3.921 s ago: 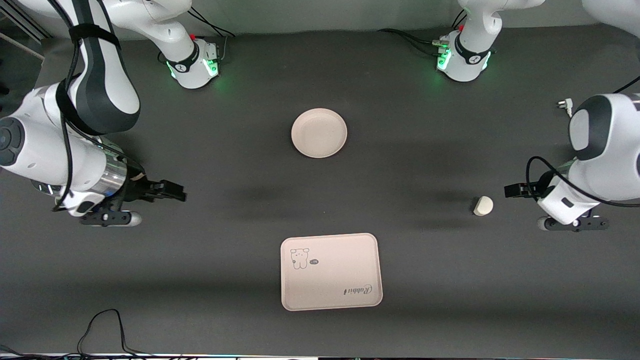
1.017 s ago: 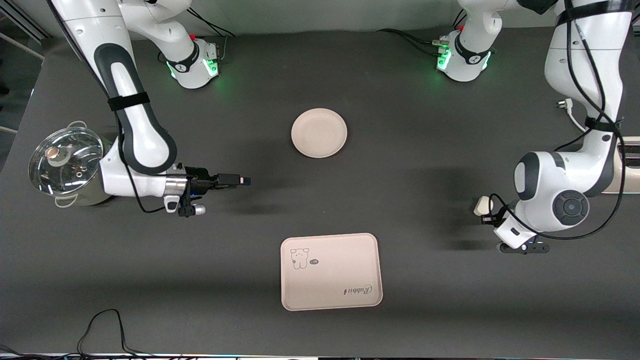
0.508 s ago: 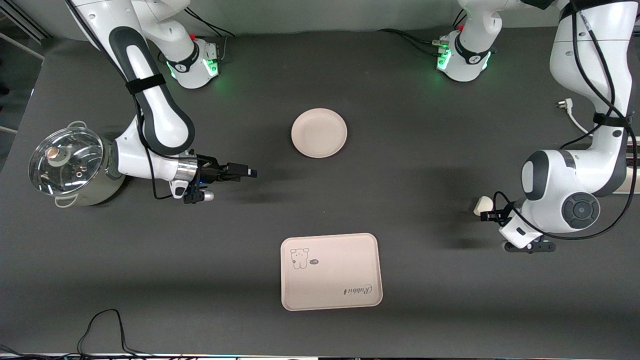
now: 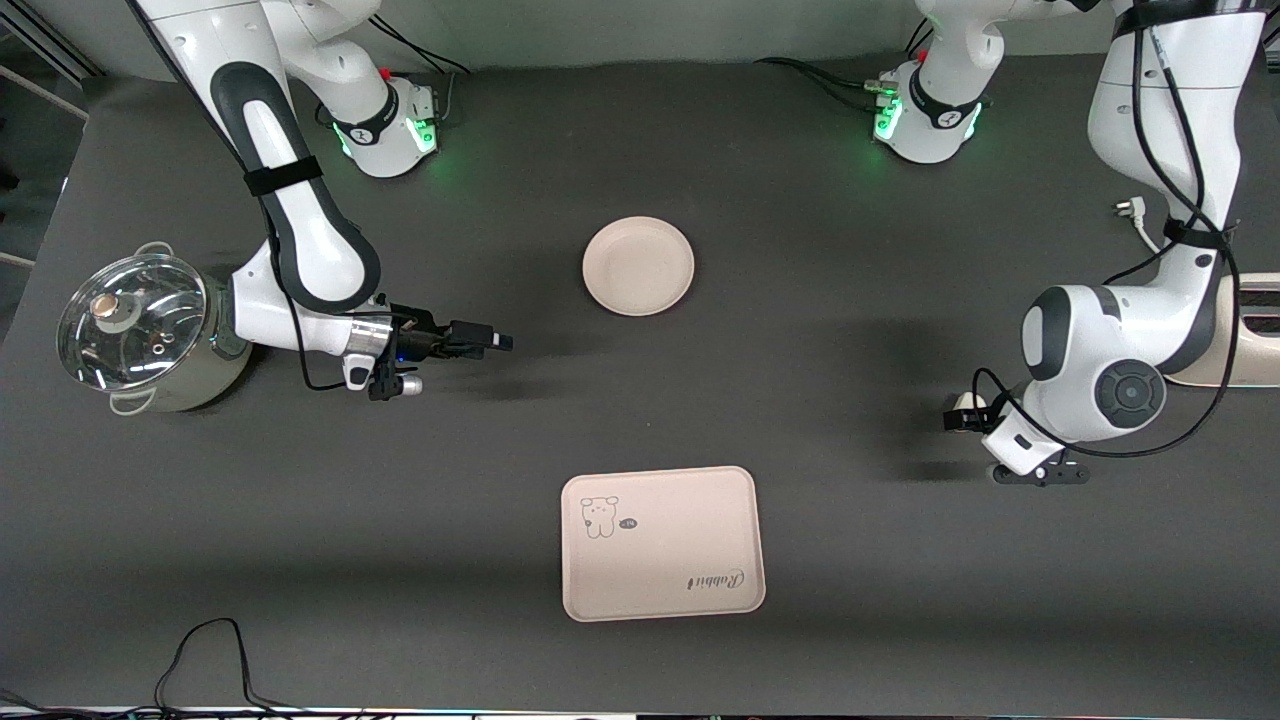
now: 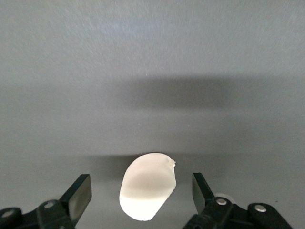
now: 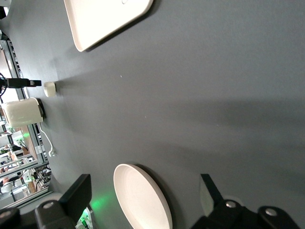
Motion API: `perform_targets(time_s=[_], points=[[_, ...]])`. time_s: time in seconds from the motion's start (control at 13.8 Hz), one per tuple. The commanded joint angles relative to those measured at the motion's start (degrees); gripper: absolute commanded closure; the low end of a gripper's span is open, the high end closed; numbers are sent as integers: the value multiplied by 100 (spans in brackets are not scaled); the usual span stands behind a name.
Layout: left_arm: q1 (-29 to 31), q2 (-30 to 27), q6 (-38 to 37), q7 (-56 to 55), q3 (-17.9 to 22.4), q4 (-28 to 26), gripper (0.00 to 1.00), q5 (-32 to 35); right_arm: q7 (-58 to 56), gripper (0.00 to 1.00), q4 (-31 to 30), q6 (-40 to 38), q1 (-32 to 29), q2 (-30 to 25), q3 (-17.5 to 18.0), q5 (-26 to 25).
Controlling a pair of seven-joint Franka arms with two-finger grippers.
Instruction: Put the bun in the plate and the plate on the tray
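The left gripper (image 4: 957,420) sits low over the bun (image 4: 964,402) at the left arm's end of the table, about 3 o'clock from the table's middle in the front view. In the left wrist view the 2 fingers (image 5: 78,195) stand spread wide with the bun (image 5: 147,185) lying on the dark mat between them, clear of both pads; nothing is gripped. That straddle suits a squeeze across the bun's narrow width, rounded back to one pad and flat side toward the other.

The right gripper (image 4: 490,342) hovers over bare mat at roughly 8 o'clock from the plate (image 4: 638,266), its arm reaching in from beside a lidded steel pot (image 4: 132,331). Its fingers (image 6: 78,193) are also parted and empty, and the right wrist view looks along the table to the plate (image 6: 143,200). It appears to wait near the plate so that it can take the rim once the bun is delivered.

The plate rests at 12 o'clock from the tray (image 4: 663,543), well apart from it, and both are empty. A cream toaster (image 4: 1245,345) stands at the table's edge by the left arm.

By my judgement the task is at step 1: closing on the bun. A hard pinch could tip it out sideways.
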Motion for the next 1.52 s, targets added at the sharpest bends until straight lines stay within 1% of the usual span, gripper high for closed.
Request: perform_targets(time_s=[0.0, 0.36, 0.51, 0.94, 1.02, 1.45], points=[[-16, -307, 255, 16, 0, -463, 100, 18, -231, 0, -159, 78, 28, -84, -12, 191], [-7, -386, 88, 59, 0, -270, 100, -9, -231, 1, -211, 113, 28, -84, -12, 191], [-25, -404, -367, 77, 0, 106, 100, 0, -231, 1, -211, 113, 28, -84, -12, 191], [-113, -395, -1914, 43, -17, 1565, 100, 61, -231, 1, -220, 113, 28, -84, -12, 191], [-200, -387, -2212, 33, -8, 1837, 100, 70, -231, 1, -220, 113, 28, -84, -12, 200], [-315, -413, -4426, -19, -17, 3779, 100, 71, -231, 0, -229, 201, 36, -5, -3, 200]])
